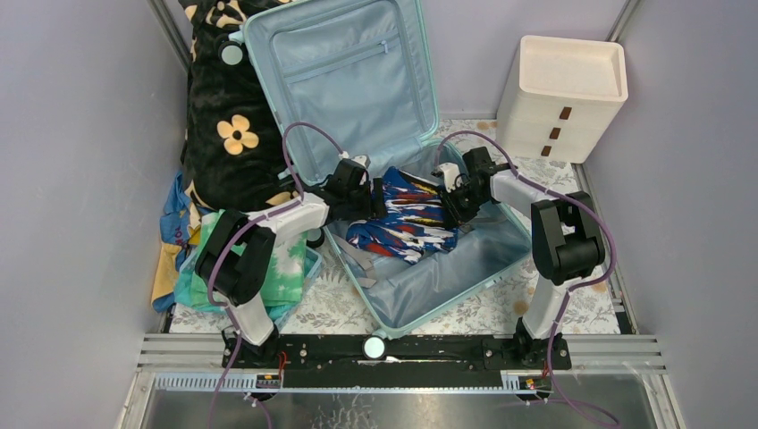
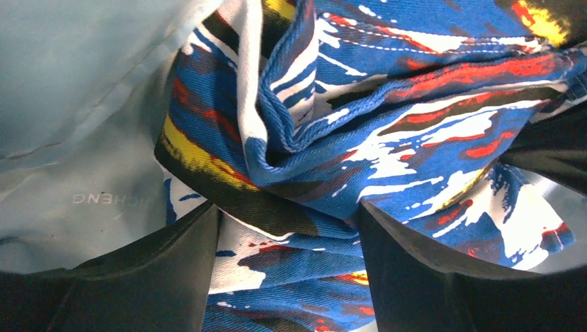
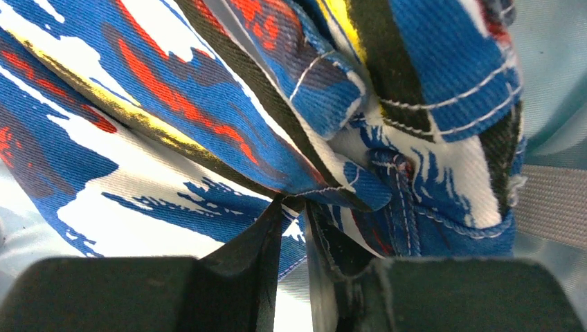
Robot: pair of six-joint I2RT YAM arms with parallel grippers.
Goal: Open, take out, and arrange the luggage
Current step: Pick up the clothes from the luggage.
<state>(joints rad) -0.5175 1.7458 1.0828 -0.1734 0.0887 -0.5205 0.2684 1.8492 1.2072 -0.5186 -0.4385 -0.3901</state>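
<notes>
We find the pale aqua hard-shell luggage open on the desk. A blue, white and red printed denim garment lies in its near half, long axis left to right. The right tool pinches the garment's right fold. The left tool stands spread astride its left end, unclenched.

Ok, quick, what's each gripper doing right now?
Left gripper: open, fingers straddling the blue printed garment, not pinched.
Right gripper: shut on a fold of the blue printed garment.
</notes>
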